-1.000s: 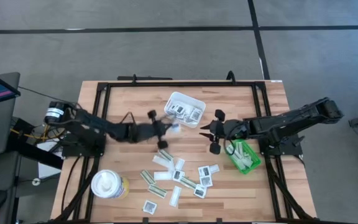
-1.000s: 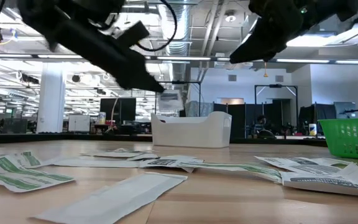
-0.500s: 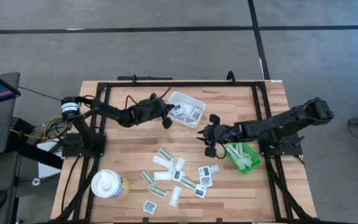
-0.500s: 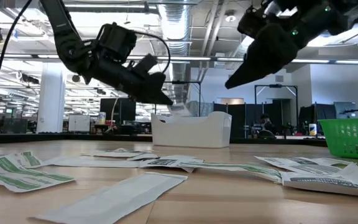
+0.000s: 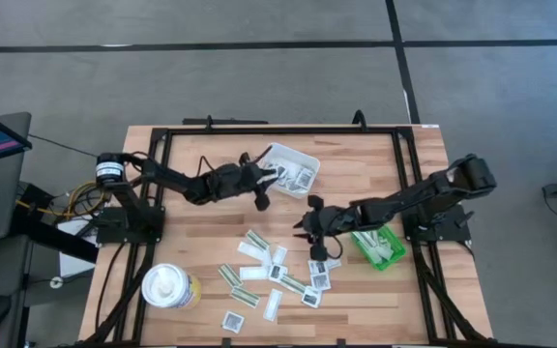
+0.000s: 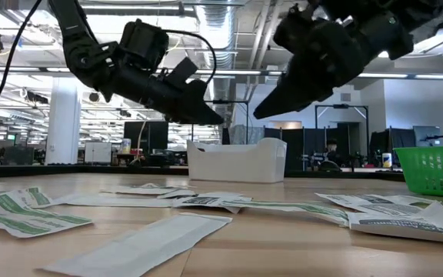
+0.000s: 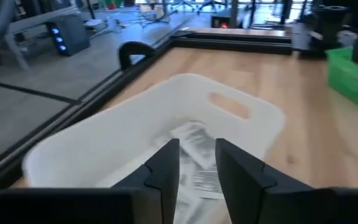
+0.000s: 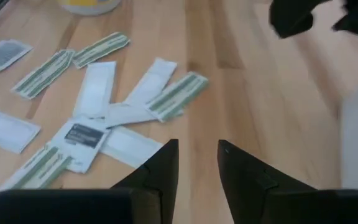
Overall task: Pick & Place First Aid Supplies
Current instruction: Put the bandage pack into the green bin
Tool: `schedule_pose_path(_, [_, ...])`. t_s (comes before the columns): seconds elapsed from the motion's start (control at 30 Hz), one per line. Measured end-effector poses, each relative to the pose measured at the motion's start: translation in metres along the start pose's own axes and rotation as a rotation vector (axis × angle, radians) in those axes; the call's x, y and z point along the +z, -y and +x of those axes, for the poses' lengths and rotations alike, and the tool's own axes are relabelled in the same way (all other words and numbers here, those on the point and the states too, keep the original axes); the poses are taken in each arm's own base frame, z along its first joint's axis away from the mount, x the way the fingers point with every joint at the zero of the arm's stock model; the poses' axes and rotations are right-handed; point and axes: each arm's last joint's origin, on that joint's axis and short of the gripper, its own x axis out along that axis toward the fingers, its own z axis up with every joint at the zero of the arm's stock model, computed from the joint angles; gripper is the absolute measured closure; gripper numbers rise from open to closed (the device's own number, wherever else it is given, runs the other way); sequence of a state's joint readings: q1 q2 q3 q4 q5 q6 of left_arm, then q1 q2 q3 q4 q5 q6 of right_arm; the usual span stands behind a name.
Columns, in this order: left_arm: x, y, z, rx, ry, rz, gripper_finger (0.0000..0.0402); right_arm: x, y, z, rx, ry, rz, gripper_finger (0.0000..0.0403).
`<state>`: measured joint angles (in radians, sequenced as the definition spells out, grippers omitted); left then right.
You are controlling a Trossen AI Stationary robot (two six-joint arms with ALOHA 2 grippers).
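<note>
An open-plan workshop with exposed ceiling ducts lies beyond my wooden tabletop [image 5: 211, 217], framed by black rails.

My left tool [image 5: 263, 184] hangs at the near rim of the white tray [image 5: 277, 155], its fingers parted by a narrow gap with nothing between them. Directly ahead of it, inside the tray, lie several square white packets [image 7: 194, 155] with dark print.

My right tool [image 5: 309, 230] hovers above the tabletop, fingers likewise narrowly apart and empty. The loose first aid supplies [image 5: 277, 275] lie scattered below and just ahead of this tool, between it and the white-lidded tub [image 5: 168, 286] at the far side of the scatter. Closest to its fingertips in the wrist view are a folded white wrapper [image 8: 132, 106] and a white-and-olive strip [image 8: 178, 94], both lying slantwise across the line of the fingers, with a printed square packet [image 8: 79, 138] just beside them.

The right tool is clearly the nearer of the two to the scatter, so I judge the next pick falls to it; since the strips' long axes run oblique to the fingers, a turn of the wrist would likely be needed to close across a narrow side.

Behind the right tool, the green bin [image 5: 379, 244] holds a few pale strips.
</note>
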<state>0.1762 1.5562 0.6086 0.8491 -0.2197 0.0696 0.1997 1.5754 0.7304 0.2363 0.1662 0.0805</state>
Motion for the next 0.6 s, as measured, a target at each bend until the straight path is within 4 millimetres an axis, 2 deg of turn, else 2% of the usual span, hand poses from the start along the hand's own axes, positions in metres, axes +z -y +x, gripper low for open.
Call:
schedule_pose_path(0.17, [0.003,0.024,-0.007,-0.082,0.011,0.007,0.0297,0.005,-0.022,0.023,0.130,-0.051,0.013,0.0276])
schedule_pose_path(0.33, [0.010,0.047,-0.019,-0.165,0.020,0.043,0.0297,0.009,-0.037,0.042,0.161,-0.124,0.008,0.0245])
schedule_pose_path(0.47, [0.016,0.061,-0.033,-0.190,-0.013,0.088,0.0297,0.008,-0.041,0.049,0.162,-0.155,0.006,0.0225])
schedule_pose_path(0.6, [0.021,0.072,-0.049,-0.252,-0.057,0.095,0.0298,0.003,-0.037,0.054,0.145,-0.176,0.011,0.0219])
